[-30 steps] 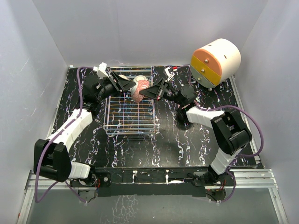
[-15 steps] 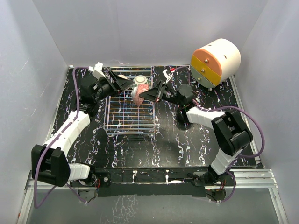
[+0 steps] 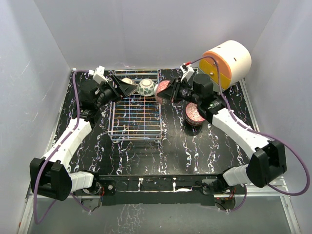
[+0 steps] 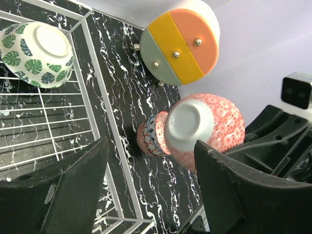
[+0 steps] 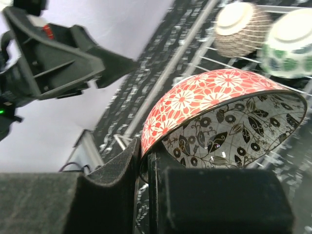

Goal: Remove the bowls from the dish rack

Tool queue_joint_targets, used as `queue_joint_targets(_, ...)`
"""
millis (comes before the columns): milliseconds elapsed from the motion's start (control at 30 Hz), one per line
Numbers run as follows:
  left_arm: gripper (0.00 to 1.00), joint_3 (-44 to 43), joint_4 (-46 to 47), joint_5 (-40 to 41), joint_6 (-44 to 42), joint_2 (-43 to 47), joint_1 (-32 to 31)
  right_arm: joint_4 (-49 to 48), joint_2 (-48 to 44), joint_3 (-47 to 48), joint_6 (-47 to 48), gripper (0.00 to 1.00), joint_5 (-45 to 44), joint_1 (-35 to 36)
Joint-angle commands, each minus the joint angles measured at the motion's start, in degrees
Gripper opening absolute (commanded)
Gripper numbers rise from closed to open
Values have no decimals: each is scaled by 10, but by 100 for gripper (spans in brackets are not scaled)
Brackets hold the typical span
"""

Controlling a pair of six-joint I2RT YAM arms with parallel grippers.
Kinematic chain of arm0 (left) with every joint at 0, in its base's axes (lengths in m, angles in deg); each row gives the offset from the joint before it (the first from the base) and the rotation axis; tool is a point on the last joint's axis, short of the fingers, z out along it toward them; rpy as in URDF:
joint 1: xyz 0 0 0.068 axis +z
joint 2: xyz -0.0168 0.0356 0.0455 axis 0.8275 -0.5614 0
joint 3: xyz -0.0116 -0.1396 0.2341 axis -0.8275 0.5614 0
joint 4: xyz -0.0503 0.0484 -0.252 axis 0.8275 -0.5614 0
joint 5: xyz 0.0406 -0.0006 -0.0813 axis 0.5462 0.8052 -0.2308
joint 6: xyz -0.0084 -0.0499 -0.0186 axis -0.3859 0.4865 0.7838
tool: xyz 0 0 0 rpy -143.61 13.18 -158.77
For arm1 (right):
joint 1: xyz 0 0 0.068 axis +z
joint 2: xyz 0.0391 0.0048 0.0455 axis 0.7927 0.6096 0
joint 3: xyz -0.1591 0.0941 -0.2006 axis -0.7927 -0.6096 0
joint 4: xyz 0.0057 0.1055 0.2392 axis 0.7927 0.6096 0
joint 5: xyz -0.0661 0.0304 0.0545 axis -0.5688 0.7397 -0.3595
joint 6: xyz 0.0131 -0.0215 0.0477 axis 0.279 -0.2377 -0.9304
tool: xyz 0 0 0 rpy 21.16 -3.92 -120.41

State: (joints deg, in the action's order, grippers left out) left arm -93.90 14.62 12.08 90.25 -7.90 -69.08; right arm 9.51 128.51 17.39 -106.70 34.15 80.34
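The wire dish rack [image 3: 135,119] stands mid-table. At its far end are a beige speckled bowl [image 3: 126,81] and a green-leaf bowl [image 3: 146,87], both upside down; they also show in the right wrist view [image 5: 241,29] [image 5: 290,44]. My right gripper [image 3: 169,91] is shut on the rim of a red flowered bowl [image 3: 162,89], tilted in the air over the rack's far right edge [image 5: 195,100]. My left gripper [image 3: 127,87] is open and empty over the rack's far left part. More red patterned bowls [image 3: 195,113] sit on the table right of the rack.
A white-and-orange cylindrical drawer unit [image 3: 225,63] stands at the far right corner and shows in the left wrist view [image 4: 178,41]. White walls close in the black marbled table [image 3: 146,156] on three sides.
My right gripper has carried the red bowl from the rack's far middle to the right, uncovering the green-leaf bowl. My left gripper has drawn back a little to the left.
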Motion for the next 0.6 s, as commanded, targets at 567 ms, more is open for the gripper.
queue_joint_targets(567, 69, 20, 10, -9, -13, -3, 4, 491, 35, 126, 222, 7, -500, -8)
